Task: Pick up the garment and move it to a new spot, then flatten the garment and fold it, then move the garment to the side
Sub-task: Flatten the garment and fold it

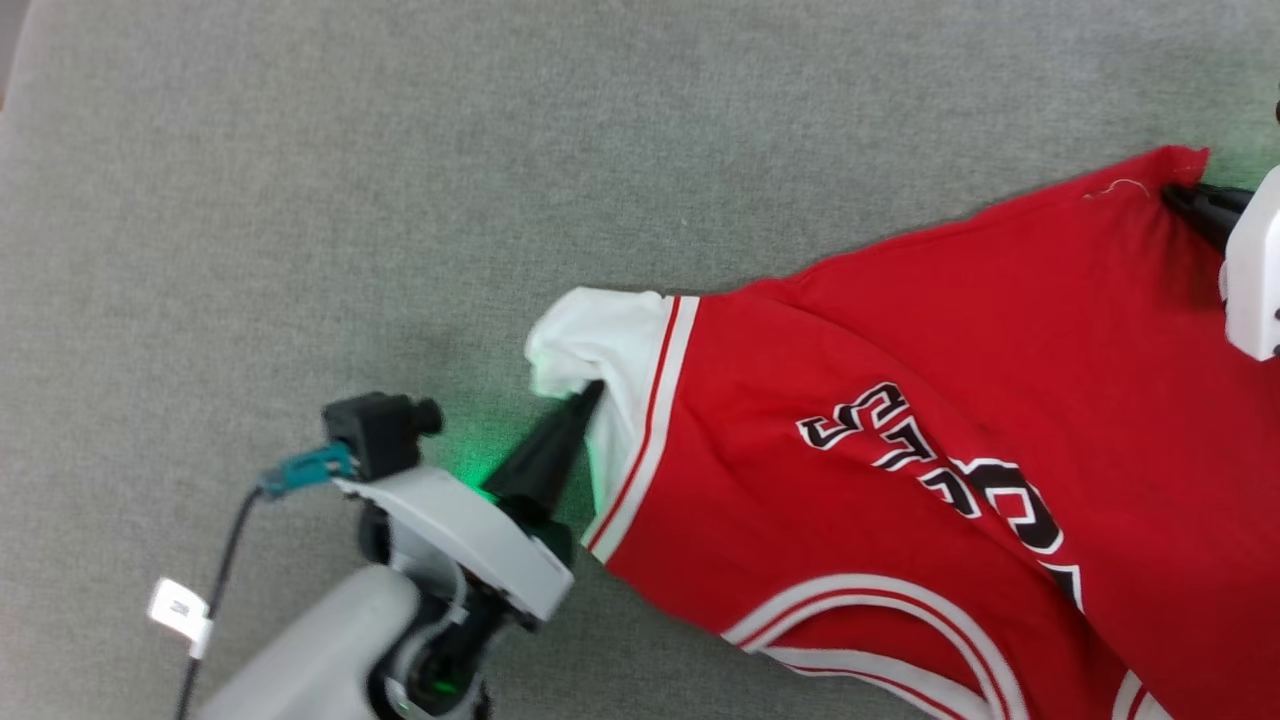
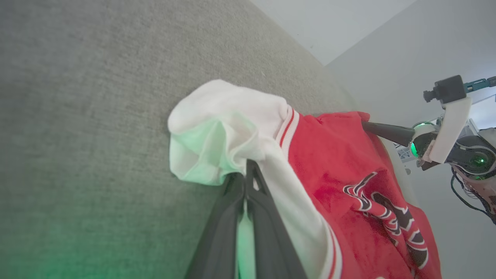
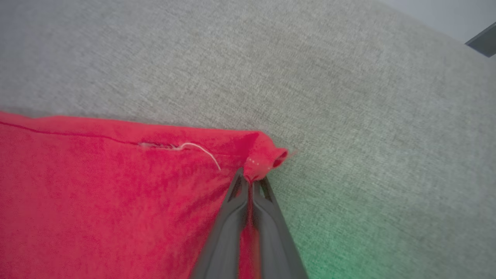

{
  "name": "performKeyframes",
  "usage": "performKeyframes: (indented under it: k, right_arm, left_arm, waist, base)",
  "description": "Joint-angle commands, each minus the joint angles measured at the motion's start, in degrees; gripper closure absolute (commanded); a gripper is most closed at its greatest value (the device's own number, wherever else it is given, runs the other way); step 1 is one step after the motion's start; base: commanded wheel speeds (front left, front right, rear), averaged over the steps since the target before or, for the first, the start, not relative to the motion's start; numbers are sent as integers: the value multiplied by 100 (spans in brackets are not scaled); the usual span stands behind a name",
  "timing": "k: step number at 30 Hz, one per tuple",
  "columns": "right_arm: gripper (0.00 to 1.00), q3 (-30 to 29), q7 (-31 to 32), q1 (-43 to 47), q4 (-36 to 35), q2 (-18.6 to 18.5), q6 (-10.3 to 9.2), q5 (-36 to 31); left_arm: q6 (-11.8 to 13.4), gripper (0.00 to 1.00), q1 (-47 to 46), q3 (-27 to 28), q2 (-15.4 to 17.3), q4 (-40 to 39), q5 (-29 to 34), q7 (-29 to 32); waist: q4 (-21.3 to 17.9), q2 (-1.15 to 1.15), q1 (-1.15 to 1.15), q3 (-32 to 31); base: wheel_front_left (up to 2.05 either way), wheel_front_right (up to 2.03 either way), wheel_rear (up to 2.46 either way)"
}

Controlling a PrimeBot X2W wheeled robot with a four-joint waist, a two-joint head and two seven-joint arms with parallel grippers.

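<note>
A red short-sleeved garment [image 1: 900, 420] of thin fabric, with white sleeves, red-and-white striped trim and black-and-white chest lettering, is laid out on a grey woven fabric surface [image 1: 300, 200], well apart from that surface's rounded far-left corner. Its bunched white sleeve is clamped between the closed dark fingers of the left gripper [image 1: 598, 390], whose grip is seen close up in the left wrist view [image 2: 248, 172]. A red hem corner is pinched by the right gripper [image 1: 1172, 193], its fingers pressed together on a small rolled fold of cloth [image 3: 251, 179]. A loose white thread [image 3: 201, 152] is seen just beside that corner. A green glow [image 3: 341, 248] is cast on the surface near each gripper.
</note>
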Motion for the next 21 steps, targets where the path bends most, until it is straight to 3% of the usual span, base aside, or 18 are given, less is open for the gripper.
performKeyframes:
  k: [1, 6, 12, 17, 21]
  right_arm:
    - [100, 99, -46, 42, 61, 43, 32, 22]
    - [100, -246, -962, -361, 444, 106, 25, 38]
    - [100, -906, -1893, -1119, 1249, 416, 25, 1]
    - [100, -1455, -2397, -2139, 2006, 797, 12, -142]
    - [100, -1763, -2708, -3048, 2597, 1069, 12, -375]
  left_arm:
    - [-7, 100, -69, 59, 114, 87, 38, -20]
    - [50, 100, -561, 187, 306, 15, 257, 59]
    - [26, 100, -1818, 667, 391, 171, 200, 335]
    - [199, 100, -3324, 1207, 221, 982, 8, 589]
    - [197, 100, -4734, 1262, 55, 1763, 295, 699]
  waist:
    - [-50, 0, 0, -84]
    - [-132, 0, 0, -176]
    - [-274, 0, 0, -84]
    - [-475, 0, 0, 111]
    - [-614, 0, 0, 277]
  base:
    - [0, 0, 0]
    - [0, 0, 0]
    - [0, 0, 0]
    - [0, 0, 0]
    - [0, 0, 0]
